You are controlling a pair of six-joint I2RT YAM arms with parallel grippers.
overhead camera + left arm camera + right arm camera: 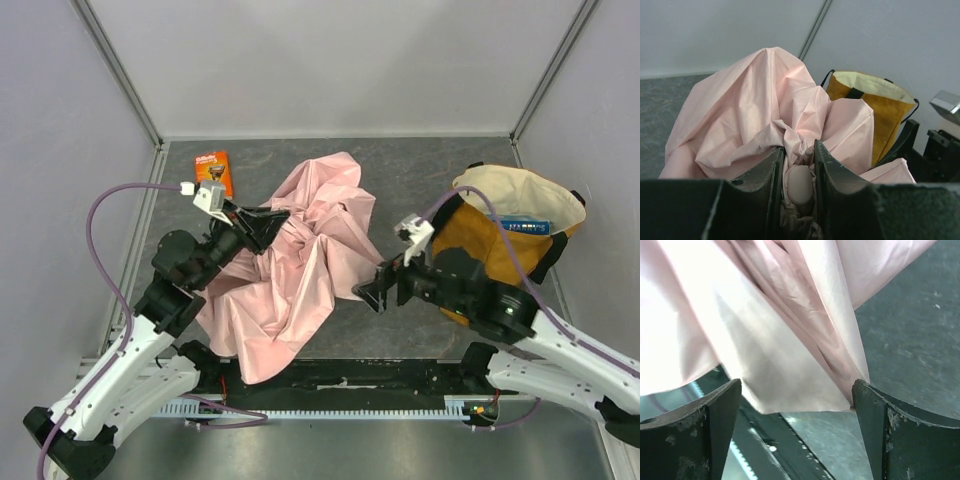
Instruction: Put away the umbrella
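**A:** Pale pink cloth everywhere. Where is the umbrella [300,250] exactly?

**B:** It hangs crumpled in the air between the two grippers. The left gripper [799,150] is drawn narrow on it. Bunched fabric and a rounded pink piece [799,184] are pinched between its fingers, and the canopy billows up just ahead of them.

**A:** And the right gripper?

**B:** The right gripper [796,390] stands wide and holds nothing. A folded edge of the cloth hangs just ahead of its fingers. One corner comes close to a fingertip, but I can't tell whether it touches.

**A:** What lies further out?

**B:** A mustard-yellow tote bag [505,235] stands open behind the right gripper, beside its wrist, with a blue item [525,226] inside. A small orange packet [214,170] lies on the dark table [430,170] near the left gripper's wrist, just apart from the cloth.
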